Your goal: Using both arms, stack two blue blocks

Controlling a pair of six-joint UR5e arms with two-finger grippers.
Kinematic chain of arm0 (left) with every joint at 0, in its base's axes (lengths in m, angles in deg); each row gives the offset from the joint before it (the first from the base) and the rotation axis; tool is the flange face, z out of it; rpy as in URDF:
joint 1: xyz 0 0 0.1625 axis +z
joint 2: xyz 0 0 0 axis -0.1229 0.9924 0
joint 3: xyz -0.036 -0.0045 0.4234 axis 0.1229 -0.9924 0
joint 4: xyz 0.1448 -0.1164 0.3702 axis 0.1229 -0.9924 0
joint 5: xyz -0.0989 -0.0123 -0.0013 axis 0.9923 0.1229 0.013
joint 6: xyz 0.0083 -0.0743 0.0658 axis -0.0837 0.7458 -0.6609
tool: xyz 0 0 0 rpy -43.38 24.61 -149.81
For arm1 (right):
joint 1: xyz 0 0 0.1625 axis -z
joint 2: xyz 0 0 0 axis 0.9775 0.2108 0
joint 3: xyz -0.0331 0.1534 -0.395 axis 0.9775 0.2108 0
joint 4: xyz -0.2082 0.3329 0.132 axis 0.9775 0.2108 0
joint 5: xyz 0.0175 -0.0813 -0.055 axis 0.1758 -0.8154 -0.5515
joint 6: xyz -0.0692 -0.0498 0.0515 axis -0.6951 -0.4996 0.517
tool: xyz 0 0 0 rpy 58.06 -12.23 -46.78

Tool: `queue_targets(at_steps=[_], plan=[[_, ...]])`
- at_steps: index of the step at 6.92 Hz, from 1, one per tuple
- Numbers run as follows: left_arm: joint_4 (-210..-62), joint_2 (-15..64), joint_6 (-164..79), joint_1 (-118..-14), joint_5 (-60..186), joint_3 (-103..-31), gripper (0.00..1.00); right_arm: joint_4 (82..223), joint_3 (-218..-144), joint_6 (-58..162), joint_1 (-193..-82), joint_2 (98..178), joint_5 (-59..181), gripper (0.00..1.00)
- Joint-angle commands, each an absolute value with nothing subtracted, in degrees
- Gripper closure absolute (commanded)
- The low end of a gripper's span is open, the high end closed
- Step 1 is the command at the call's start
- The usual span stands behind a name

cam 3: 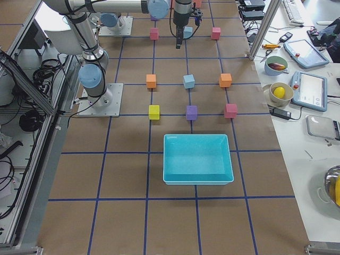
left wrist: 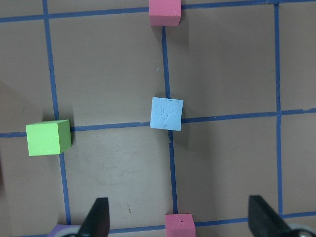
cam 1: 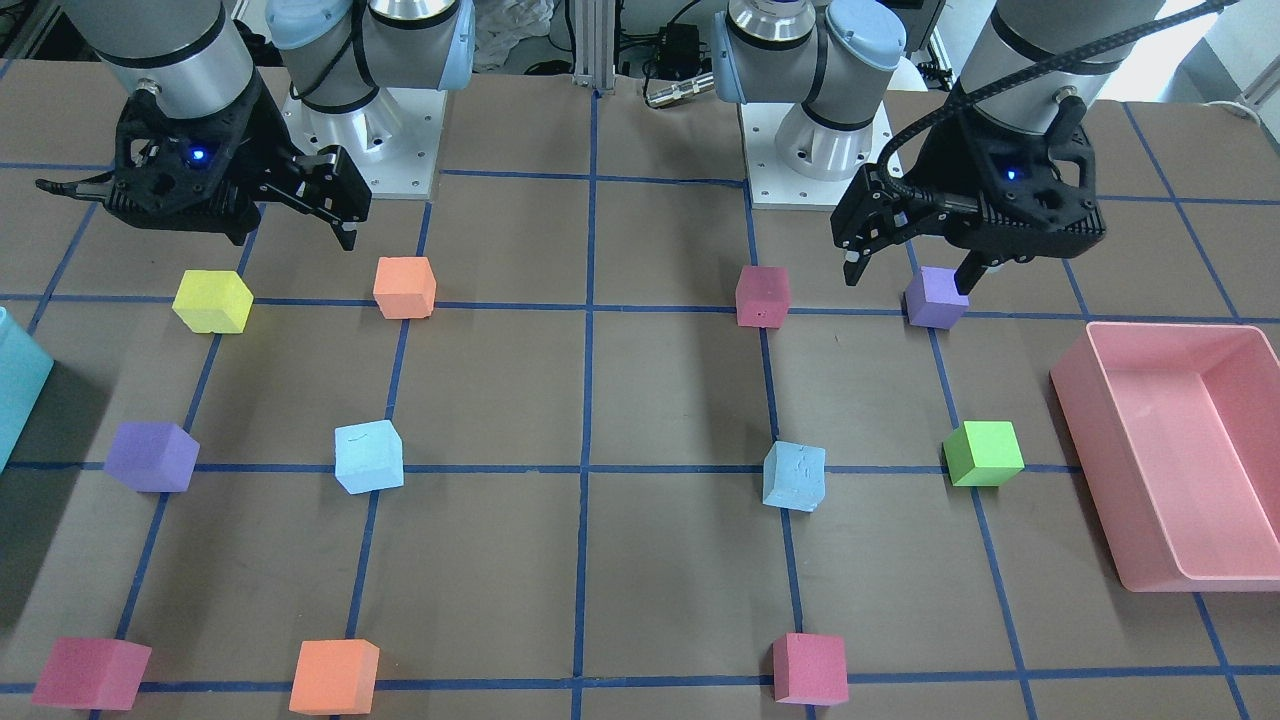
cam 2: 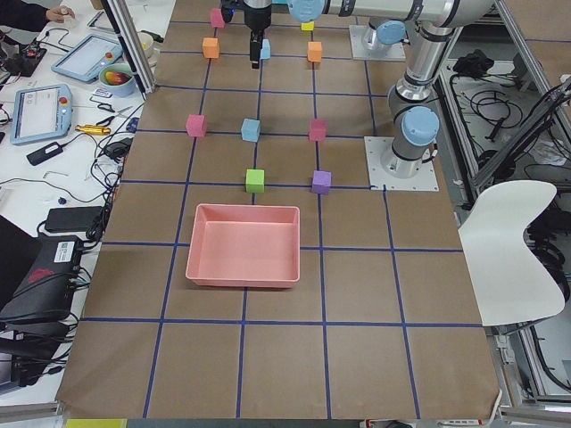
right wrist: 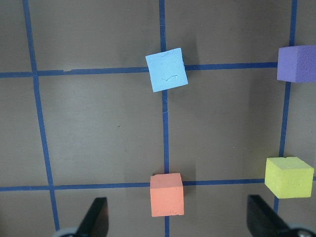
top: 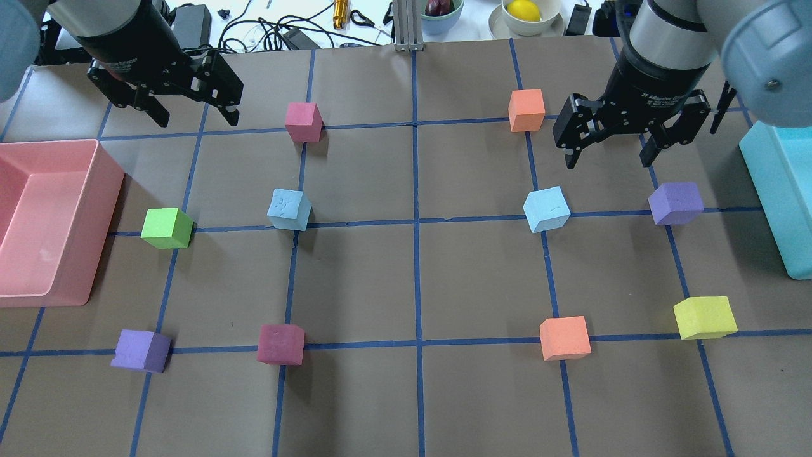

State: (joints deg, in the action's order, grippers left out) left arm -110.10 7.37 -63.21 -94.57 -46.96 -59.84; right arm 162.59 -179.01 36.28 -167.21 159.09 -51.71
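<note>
Both arms hang high over the desk. The left end effector (top: 196, 117) has its fingers spread wide apart and holds nothing, on the pink tray's (top: 106, 203) side of the desk. The right end effector (top: 609, 160) is likewise spread and empty, well away from the pink tray at the other end of the desk.

One blue block (top: 289, 209) sits flat on the desk near the pink tray. A green cube (top: 167, 228) stands between it and the tray's wall, apart from both. The second blue block (top: 546, 209) rests well apart from the tray, farther along the same tape line and turned a little askew on it. Each block lies by itself, touching no other cube. Each also shows in the wrist view of the arm on its side, ahead of that arm's fingertips.
</note>
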Motion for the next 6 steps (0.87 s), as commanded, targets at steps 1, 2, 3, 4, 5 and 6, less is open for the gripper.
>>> queue_targets(at_steps=[1,2,3,4,5,6], plan=[[-110.1,7.4,-63.2,-94.6,-47.1,-59.9,0.00,162.6,-179.6,36.6,-167.2,158.4,-51.7,0.00],[-110.3,7.7,-63.2,-94.7,-47.6,-60.5,0.00,162.9,-181.0,36.6,-167.1,157.3,-51.9,0.00],[-109.9,9.7,-63.4,-94.6,-47.7,-61.3,0.00,165.0,-182.3,35.7,-167.1,156.6,-51.5,0.00],[-107.5,12.0,-63.0,-94.6,-47.6,-62.9,0.00,174.0,-183.8,35.0,-167.1,153.2,-51.4,0.00],[-101.6,14.4,-63.1,-94.7,-47.5,-65.7,0.00,181.0,-185.2,34.6,-167.2,150.2,-51.3,0.00],[-97.1,16.3,-63.1,-95.2,-47.5,-69.7,0.00,185.2,-187.2,31.7,-167.2,147.9,-51.4,0.00]])
